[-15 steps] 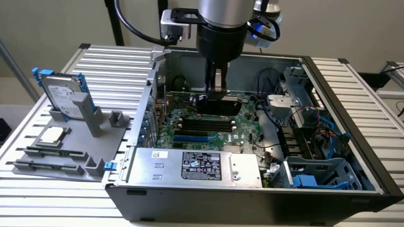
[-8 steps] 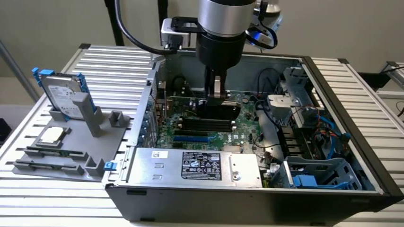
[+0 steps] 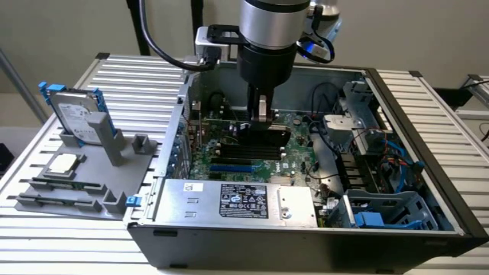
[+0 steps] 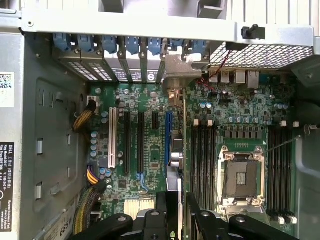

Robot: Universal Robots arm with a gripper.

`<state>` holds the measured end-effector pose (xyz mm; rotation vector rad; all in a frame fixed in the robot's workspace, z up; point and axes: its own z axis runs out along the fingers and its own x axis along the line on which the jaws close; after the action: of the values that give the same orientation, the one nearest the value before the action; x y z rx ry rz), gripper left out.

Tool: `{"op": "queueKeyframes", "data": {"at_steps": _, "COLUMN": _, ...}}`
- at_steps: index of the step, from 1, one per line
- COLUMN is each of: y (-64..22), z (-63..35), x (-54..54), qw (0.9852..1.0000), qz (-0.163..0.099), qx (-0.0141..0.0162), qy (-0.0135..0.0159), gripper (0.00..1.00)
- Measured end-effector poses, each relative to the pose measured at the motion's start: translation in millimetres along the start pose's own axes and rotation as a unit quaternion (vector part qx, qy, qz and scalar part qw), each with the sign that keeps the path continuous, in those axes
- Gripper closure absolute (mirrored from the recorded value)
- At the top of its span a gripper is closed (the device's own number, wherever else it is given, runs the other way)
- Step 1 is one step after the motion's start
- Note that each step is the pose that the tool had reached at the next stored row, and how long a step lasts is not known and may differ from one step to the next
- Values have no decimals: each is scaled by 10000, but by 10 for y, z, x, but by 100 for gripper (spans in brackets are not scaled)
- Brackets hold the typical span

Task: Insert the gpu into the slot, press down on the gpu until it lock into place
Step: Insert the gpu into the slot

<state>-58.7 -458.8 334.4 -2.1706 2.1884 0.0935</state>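
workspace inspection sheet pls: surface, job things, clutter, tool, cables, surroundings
surface: ribbed metal table carrying an open pc case
job's things: gpu held on edge over the motherboard; blue slot beside it, seating unclear
clutter: grey fixture with hard drive beside the case
grippers: tool closed on the gpu
cables: yellow-black bundle inside the case; black cable along the arm
surroundings: pale wall

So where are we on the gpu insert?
Done: the gpu is gripped in the gripper and is inside the computer case. In hand: it hangs edge-on over the motherboard, close to the blue slot. Left: the slot is bare along its length, so the card is not yet seated or pressed until it locks.
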Motion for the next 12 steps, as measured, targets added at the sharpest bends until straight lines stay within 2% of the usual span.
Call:
{"op": "queueKeyframes", "data": {"at_steps": 5, "y": 0, "z": 9, "x": 1, "qw": 10000, "qz": 0, "qx": 1, "qy": -2, "gripper": 74}}
{"op": "queueKeyframes", "data": {"at_steps": 12, "y": 17, "z": 76, "x": 7, "qw": 10000, "qz": 5, "qx": 2, "qy": -1, "gripper": 74}}
